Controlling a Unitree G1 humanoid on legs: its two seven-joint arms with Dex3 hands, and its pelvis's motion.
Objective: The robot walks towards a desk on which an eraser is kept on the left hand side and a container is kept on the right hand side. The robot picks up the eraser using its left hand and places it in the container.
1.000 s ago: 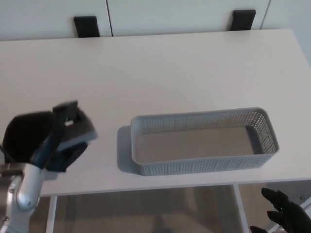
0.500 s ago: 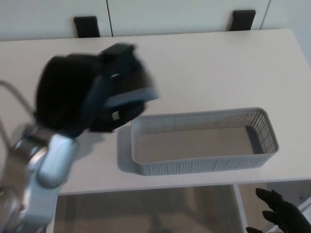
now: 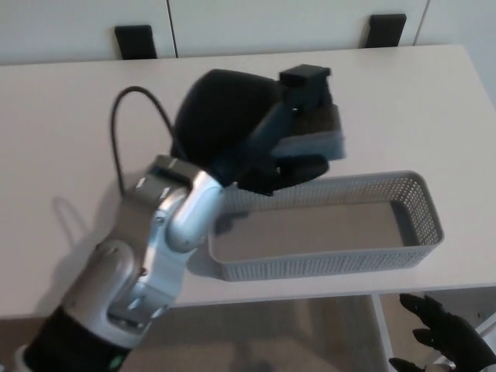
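Your view from the head camera looks down on a white desk (image 3: 70, 101). At its far edge, two black brackets (image 3: 136, 40) stand against pale cabinet doors (image 3: 256, 23).

From the lower left, your robot's silver left forearm (image 3: 147, 256) reaches up and across the desk, a thin black cable (image 3: 124, 124) looping off its wrist. The left hand (image 3: 260, 132) hangs in the air above the desk, over the near-left end of the container. Its thumb and thick fingers (image 3: 298, 167) are pinched around the eraser (image 3: 314, 132), a dark block with a blue-grey lower layer. You can see the eraser lifted clear of the desk, gripped at the hand's far right side, above the back rim of the container and not yet inside it.

To the right of centre sits the grey container (image 3: 422, 205), a long perforated basket lying lengthwise near the desk's front edge. Its floor shows bare where the arm does not cover it.

At the bottom right corner, below the desk's front edge, your robot's right hand (image 3: 446, 341) shows only in part. Its black fingers are spread apart and hold nothing.
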